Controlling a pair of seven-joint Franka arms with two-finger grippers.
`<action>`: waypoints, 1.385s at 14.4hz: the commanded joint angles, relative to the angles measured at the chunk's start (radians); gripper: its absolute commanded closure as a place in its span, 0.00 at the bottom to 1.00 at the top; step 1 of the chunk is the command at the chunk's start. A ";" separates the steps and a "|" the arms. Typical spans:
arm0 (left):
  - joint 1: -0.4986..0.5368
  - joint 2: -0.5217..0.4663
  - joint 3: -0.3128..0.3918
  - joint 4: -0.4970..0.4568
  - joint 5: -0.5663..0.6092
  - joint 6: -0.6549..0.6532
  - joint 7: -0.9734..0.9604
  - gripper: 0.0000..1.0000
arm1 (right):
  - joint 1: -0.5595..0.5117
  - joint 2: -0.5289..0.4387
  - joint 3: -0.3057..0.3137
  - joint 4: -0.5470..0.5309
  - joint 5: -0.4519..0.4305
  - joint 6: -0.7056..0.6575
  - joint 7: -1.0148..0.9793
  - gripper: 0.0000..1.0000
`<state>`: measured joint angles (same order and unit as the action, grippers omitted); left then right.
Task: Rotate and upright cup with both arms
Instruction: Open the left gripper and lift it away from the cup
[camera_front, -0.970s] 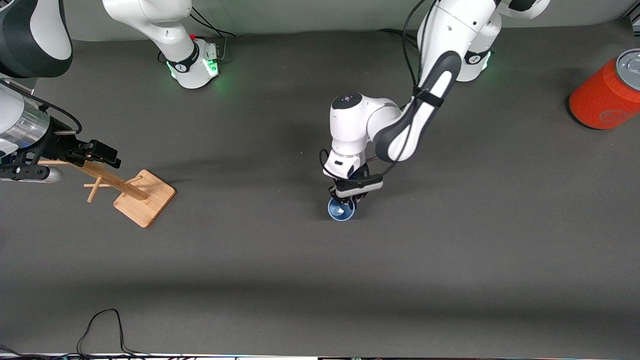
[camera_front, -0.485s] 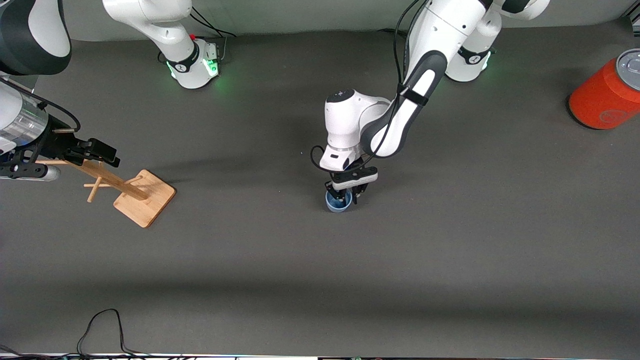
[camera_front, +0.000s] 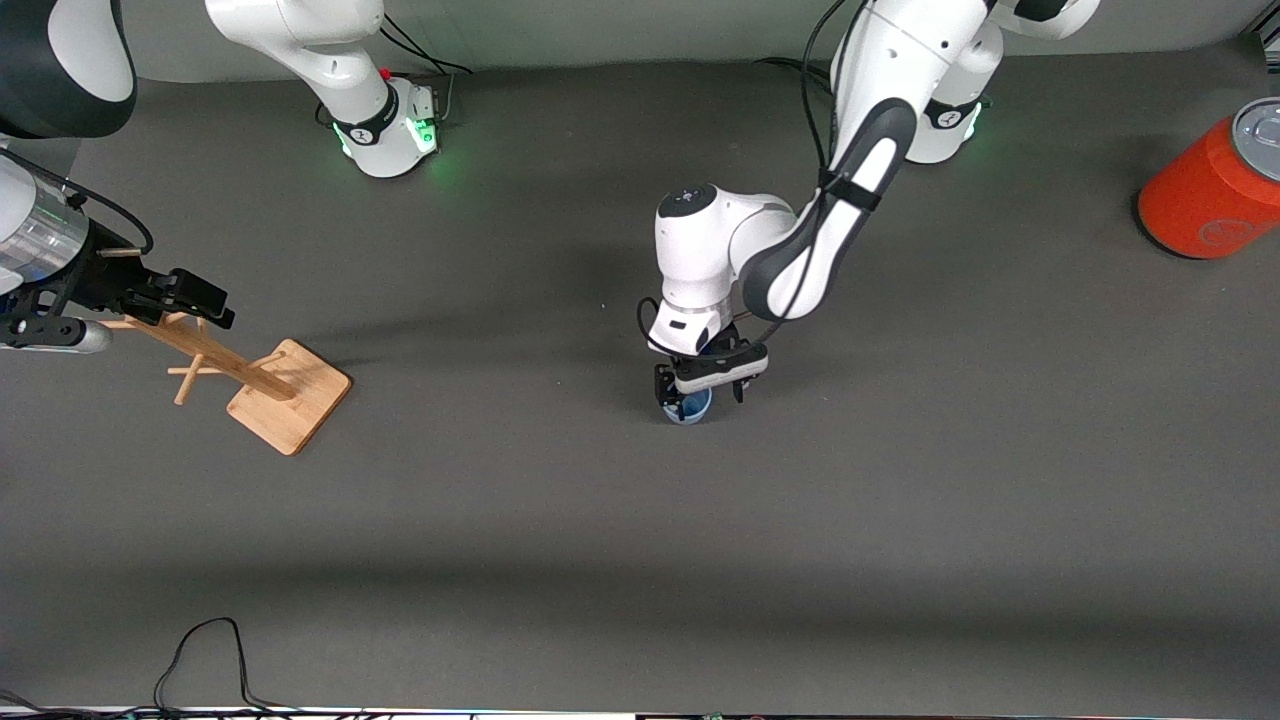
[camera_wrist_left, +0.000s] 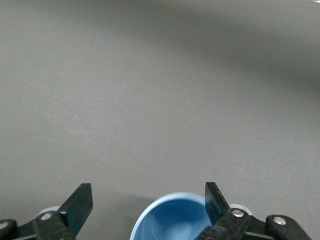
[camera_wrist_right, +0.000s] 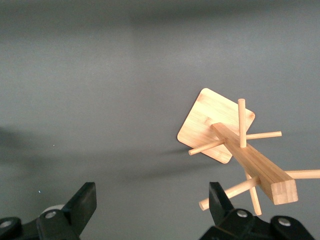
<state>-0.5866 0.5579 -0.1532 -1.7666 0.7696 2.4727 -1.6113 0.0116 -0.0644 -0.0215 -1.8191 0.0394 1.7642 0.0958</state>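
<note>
The left gripper (camera_front: 698, 390) hangs low over the middle of the table, pointing down at a slant, its fingers (camera_wrist_left: 79, 206) spread wide. The cup (camera_front: 688, 405) stands upright on the table directly beneath it, open mouth up, between the two fingers. In the left wrist view the cup (camera_wrist_left: 172, 220) sits just beside one finger with a clear gap to the other; whether that nearer finger touches the rim cannot be told. The light-blue inside of the cup and its flat bottom show from above.

The right gripper (camera_front: 190, 298) waits at the right arm's end of the table, over the top of a wooden mug tree (camera_front: 245, 380), with its fingers (camera_wrist_right: 82, 205) also spread apart and nothing between them. The mug tree (camera_wrist_right: 240, 145) stands on a square wooden base, its post carrying several thin pegs.

A large orange-red can (camera_front: 1210, 190) with a silver top stands at the left arm's end of the table (camera_front: 640, 540), well apart from the cup and farther from the front camera than it.
</note>
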 joint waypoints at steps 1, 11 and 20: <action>0.028 -0.053 -0.005 0.038 -0.149 -0.089 0.190 0.00 | 0.002 -0.044 -0.006 -0.028 -0.006 0.000 -0.001 0.00; 0.362 -0.105 -0.006 0.335 -0.573 -0.559 1.058 0.00 | 0.001 -0.087 -0.035 -0.023 -0.001 0.018 -0.002 0.00; 0.605 -0.315 0.003 0.305 -0.716 -0.828 1.390 0.00 | -0.002 -0.080 -0.034 -0.008 -0.001 -0.015 -0.076 0.00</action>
<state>-0.0013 0.3242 -0.1451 -1.4157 0.1139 1.6948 -0.2588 0.0104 -0.1290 -0.0525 -1.8208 0.0387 1.7660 0.0563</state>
